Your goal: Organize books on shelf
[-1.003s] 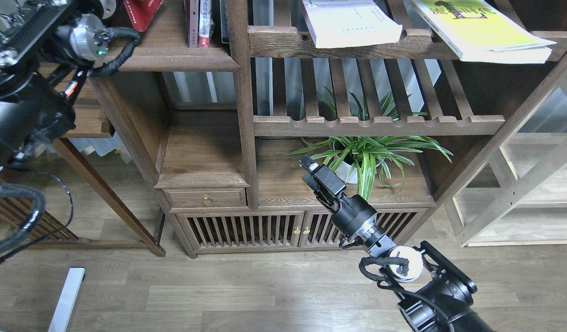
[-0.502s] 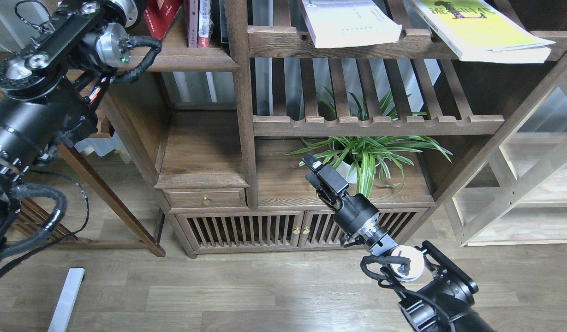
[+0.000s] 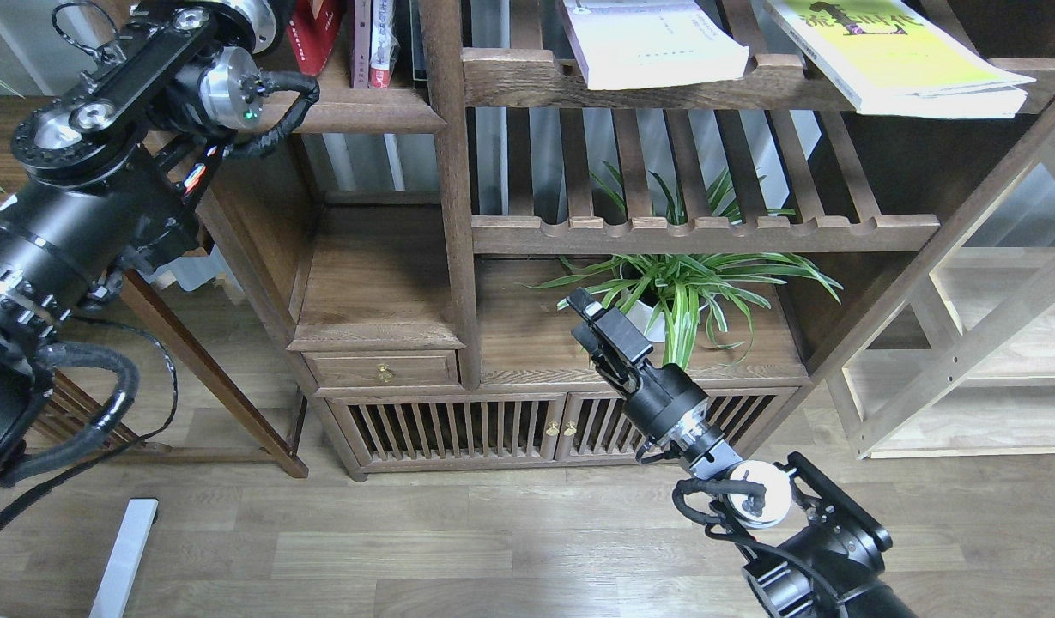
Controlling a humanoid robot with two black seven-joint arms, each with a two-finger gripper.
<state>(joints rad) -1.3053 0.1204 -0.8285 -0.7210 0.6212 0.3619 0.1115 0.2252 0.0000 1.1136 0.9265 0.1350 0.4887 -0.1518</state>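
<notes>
The dark-brown shelf (image 3: 381, 283) fills the middle of the head view. The white book (image 3: 656, 43) and the yellow-green book (image 3: 896, 51) lie flat on the top slatted rack. The dark red book (image 3: 315, 34) shows only partly at the top edge, leaning over the upper-left board beside narrow upright volumes (image 3: 371, 43). My left arm reaches up beside it, and its gripper is cut off by the top edge. My right gripper (image 3: 579, 303) hangs in front of the lower right compartment with its fingers together and nothing in them.
A potted spider plant (image 3: 677, 287) stands in the lower right compartment just behind my right gripper. A paler bare wooden rack (image 3: 965, 343) stands at the right. A dark table's slanted leg (image 3: 201, 369) is at the left. A white bar (image 3: 124, 558) lies on the floor.
My left arm has swung right toward the upper-left board, and the dark red book has shifted right with it. My right gripper has drifted slightly right.
</notes>
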